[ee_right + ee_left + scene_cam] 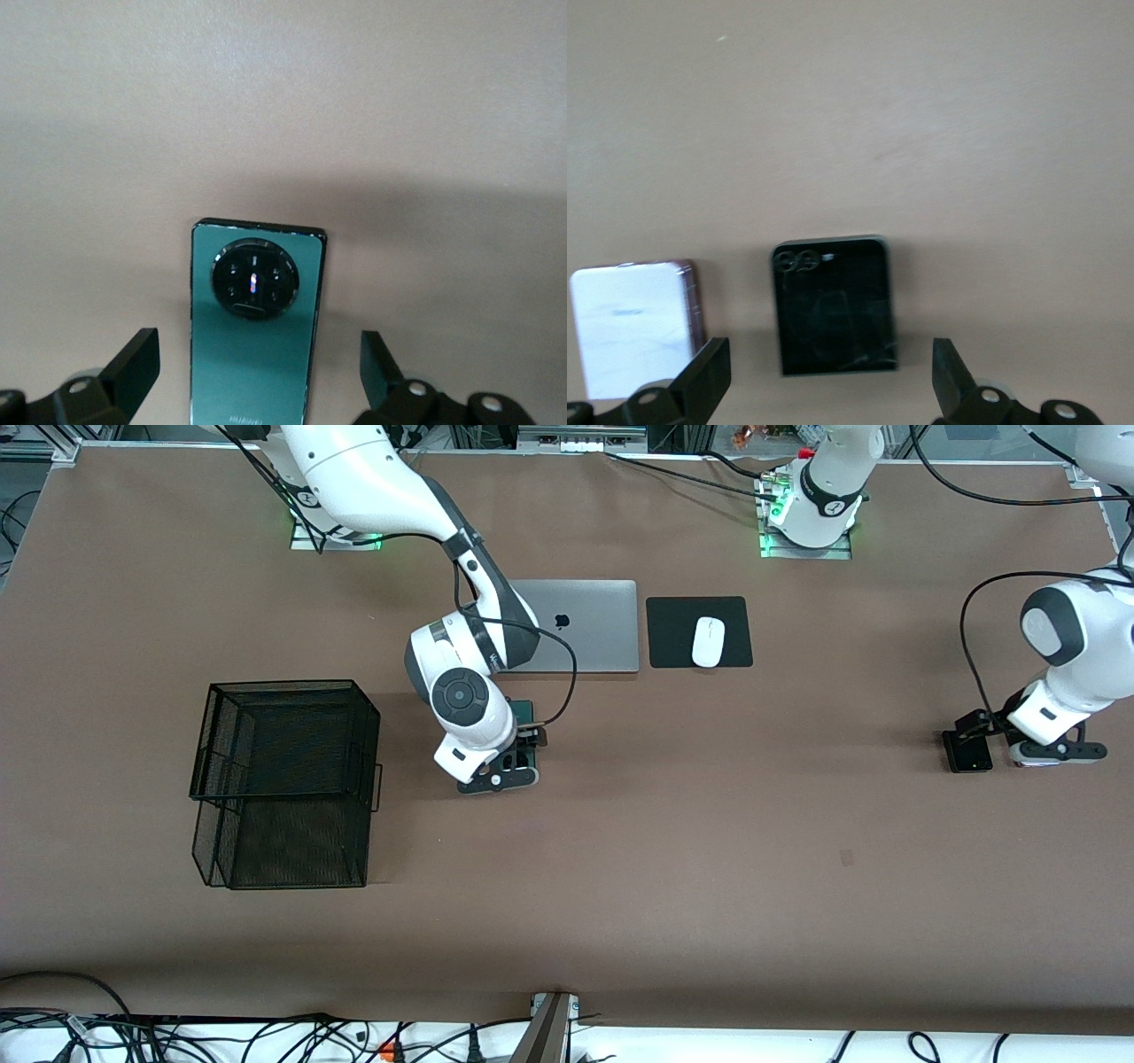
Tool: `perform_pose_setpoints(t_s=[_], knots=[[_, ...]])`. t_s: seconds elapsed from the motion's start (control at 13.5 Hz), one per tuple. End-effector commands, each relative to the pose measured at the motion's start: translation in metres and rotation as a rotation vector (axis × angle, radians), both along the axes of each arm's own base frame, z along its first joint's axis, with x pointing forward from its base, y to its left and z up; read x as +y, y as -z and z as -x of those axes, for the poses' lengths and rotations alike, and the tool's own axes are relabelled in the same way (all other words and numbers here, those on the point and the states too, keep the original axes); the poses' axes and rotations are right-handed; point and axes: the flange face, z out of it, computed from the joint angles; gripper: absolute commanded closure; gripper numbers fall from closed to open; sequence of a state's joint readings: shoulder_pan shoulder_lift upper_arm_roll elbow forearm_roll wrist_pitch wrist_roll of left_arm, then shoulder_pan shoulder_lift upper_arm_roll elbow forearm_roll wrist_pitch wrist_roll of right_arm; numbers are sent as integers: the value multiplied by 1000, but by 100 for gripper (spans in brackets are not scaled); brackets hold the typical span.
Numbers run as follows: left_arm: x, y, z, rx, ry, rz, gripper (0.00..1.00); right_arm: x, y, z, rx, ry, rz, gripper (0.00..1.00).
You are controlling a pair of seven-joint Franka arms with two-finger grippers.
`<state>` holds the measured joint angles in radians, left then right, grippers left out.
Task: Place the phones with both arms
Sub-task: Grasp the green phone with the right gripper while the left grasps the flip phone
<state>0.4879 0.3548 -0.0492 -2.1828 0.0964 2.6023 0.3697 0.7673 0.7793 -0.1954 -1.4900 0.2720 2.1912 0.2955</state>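
Both pincers stand wide open w/ nothing held. Right pincer (500, 771) sits low over the green phone (257, 328), which lies flat on the worktop (673, 850) nearer the front camera than the laptop (585, 624), between the wire basket (283, 779) and the table's middle. In the right wrist view we see the phone centred between the two fingers, camera ring up.

Left pincer (1050, 753) hangs low at the left arm's end of the worktop. In the left wrist view the black phone (835, 305) lies between its fingers, and the lilac phone (633, 323) sits just beside it, close to one fingertip (704, 376).

Risks as we judge them:
- Left side: the lilac phone is so near one finger that a descent could land on its edge or shove it, esp. if the pincer is slightly off-centre. Closing could also pinch both slabs.
- Both: phones are thin, flat and smooth, so fingers may skate over the edges w/o getting under, or the slab may tip out mid-lift.
- Right side: the long phone gripped across its width could swing if caught off its middle.

Pose: right arm reaches from its base out past the laptop, wrist bent down. Left arm is folded out sideways, wrist pointing down at the worktop.
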Motion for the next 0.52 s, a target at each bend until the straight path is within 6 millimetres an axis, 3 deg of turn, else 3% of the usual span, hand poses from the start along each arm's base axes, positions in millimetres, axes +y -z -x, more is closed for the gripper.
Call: perform_pose_setpoints(t_s=[0.0, 0.15, 0.44], knots=[[6, 19, 2, -26, 7, 6, 0, -1, 18, 15, -14, -18, -13, 0], [5, 35, 3, -32, -10, 16, 0, -1, 25, 20, -24, -18, -15, 0], [5, 47, 4, -33, -15, 20, 0, 6, 28, 27, -13, -24, -24, 0]])
